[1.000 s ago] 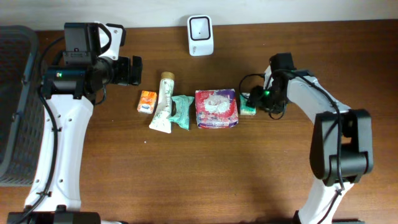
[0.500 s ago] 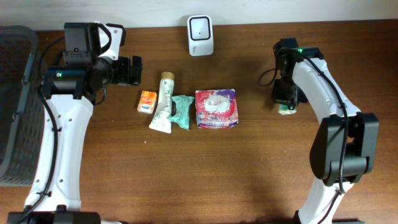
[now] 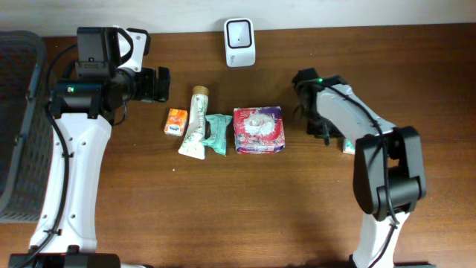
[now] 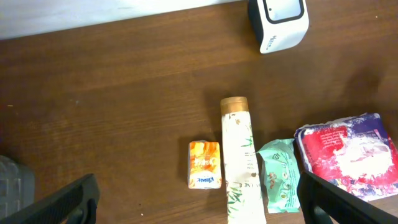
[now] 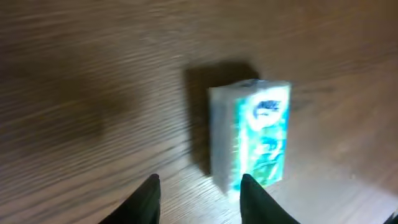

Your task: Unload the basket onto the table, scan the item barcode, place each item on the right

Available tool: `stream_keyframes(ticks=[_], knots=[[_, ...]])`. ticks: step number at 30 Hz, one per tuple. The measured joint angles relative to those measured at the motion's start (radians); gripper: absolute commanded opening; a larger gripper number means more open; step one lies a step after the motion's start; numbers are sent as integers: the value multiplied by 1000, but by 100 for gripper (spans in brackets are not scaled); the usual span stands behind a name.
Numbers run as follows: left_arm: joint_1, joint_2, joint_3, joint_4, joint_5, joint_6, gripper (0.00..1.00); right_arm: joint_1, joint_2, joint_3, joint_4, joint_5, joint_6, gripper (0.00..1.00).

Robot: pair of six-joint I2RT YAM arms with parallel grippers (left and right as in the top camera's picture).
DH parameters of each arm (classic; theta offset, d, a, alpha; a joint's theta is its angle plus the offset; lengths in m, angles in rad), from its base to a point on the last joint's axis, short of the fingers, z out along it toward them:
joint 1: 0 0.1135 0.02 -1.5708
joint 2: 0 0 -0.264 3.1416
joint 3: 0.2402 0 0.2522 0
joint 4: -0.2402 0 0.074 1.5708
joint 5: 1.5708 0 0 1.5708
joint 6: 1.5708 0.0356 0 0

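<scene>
Locate green-white packet (image 5: 252, 134) lying loose, centre right of right wrist frame, outside right gripper (image 5: 199, 190): partly spread, pinching nothing. Note left gripper (image 4: 199, 202) spread wide. Beware off-centre closing: likely to shove packet aside, further from scanner (image 3: 239, 31).

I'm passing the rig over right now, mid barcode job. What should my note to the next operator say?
Left pincer: open, empty, hovering off the left end of the item row.
Right pincer: open, empty, tips just short of the small green-and-white box, not touching it.
Things: scanner at the back, centre. The orange pack, tube, teal pouch and red-purple pack lie in a row in the middle. The box lies apart, to the right.
Done: nothing is held or at the scanner; which items are scanned cannot be told.
Left: grasp an item and present its barcode to the scanner.
</scene>
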Motion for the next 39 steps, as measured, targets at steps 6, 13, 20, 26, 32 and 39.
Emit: stream_keyframes(ticks=[6,13,20,26,32,39], knots=[[0,0,0,0,0,0,99,64,15,86,-68,-138,-55,52],[0,0,0,0,0,0,99,-404,17,330,-253,-453,-335,56],[0,0,0,-1,0,0,99,-581,20,26,-15,-719,-527,55],[0,0,0,0,0,0,99,-581,-6,-108,118,-929,-578,4],[0,0,0,0,0,0,99,-478,-11,105,-82,-752,-460,4],[0,0,0,0,0,0,99,42,1,126,-69,93,-12,11]])
